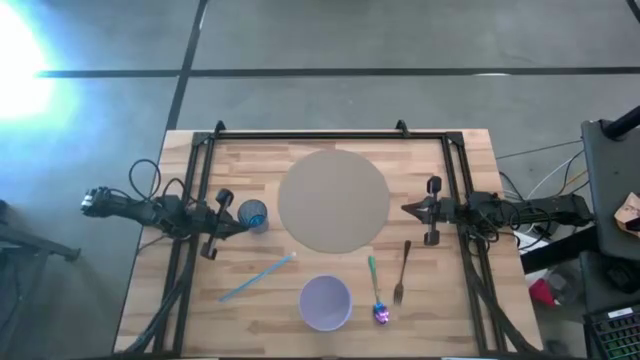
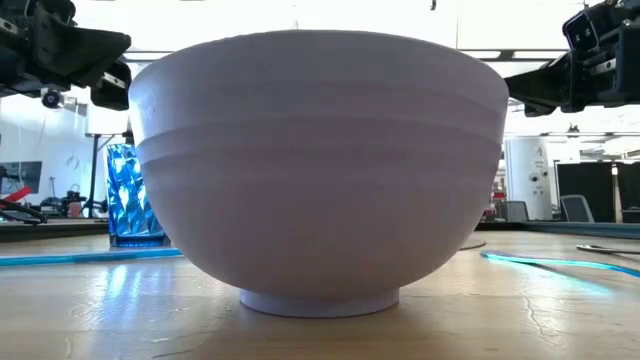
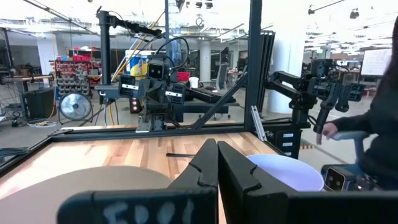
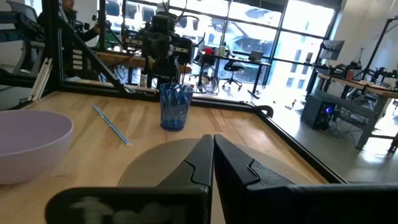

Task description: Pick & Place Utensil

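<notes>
A dark metal fork (image 1: 402, 272) and a green-handled spoon (image 1: 376, 290) lie flat on the wooden table near its front right. A lavender bowl (image 1: 325, 302) stands on its foot next to them and fills the low view (image 2: 320, 170). A round tan mat (image 1: 335, 200) lies at the table's middle. My left gripper (image 1: 236, 222) hangs level at the left, shut and empty (image 3: 216, 149), close by a blue cup (image 1: 253, 215). At the mat's right edge my right gripper (image 1: 408, 209) hangs level, shut and empty (image 4: 212, 140).
A light blue straw (image 1: 258, 277) lies left of the bowl. The blue cup (image 4: 175, 106) stands upright at the mat's left. A black frame (image 1: 320, 135) runs along the table's far edge and both sides. A person sits beyond the table (image 3: 379, 137).
</notes>
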